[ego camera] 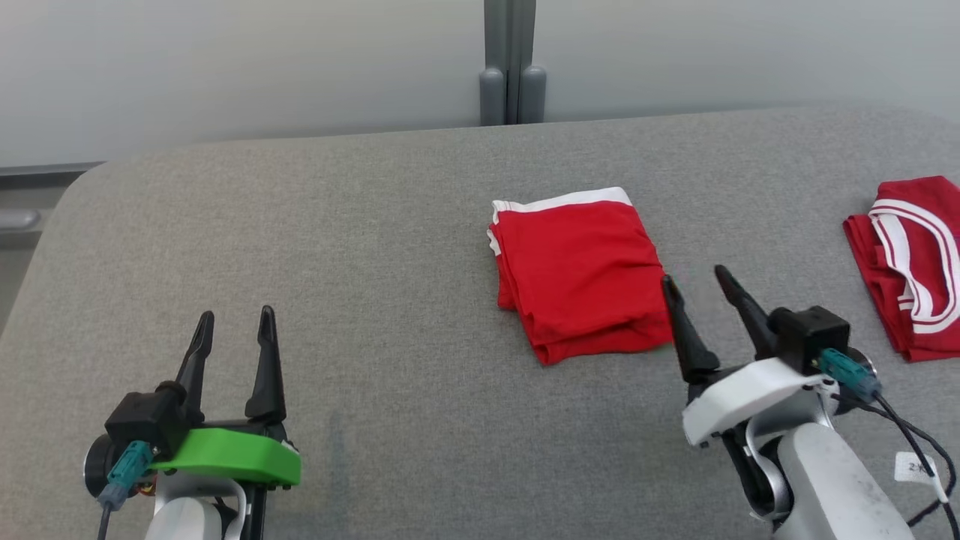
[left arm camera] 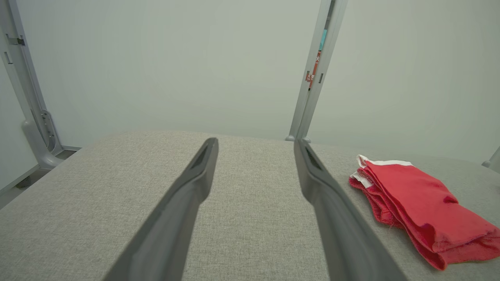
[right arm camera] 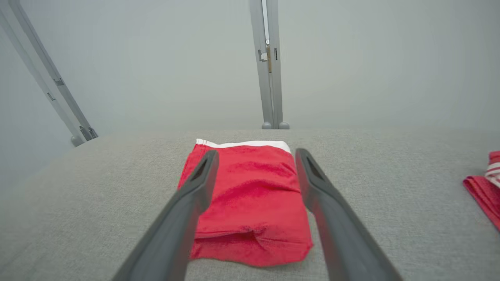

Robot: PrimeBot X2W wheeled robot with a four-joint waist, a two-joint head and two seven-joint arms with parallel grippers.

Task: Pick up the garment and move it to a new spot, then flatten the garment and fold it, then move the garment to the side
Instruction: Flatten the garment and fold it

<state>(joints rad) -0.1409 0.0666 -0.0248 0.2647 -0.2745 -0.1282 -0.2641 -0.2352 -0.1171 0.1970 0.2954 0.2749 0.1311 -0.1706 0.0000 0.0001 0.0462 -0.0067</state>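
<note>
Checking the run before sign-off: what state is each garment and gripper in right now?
red garment: folded, lying on the grey table, not held.
striped garment: lying folded at the right, partly cut off by the frame.
left gripper: open, empty.
right gripper: open, empty, at the red garment's right edge.

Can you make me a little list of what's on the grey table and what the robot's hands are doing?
table: grey fabric top
folded garment: red, white band, lying mid-table
second garment: red, white stripes, far right
left hand: open, empty, away from both
right hand: open, empty, by the folded garment's right edge
</note>
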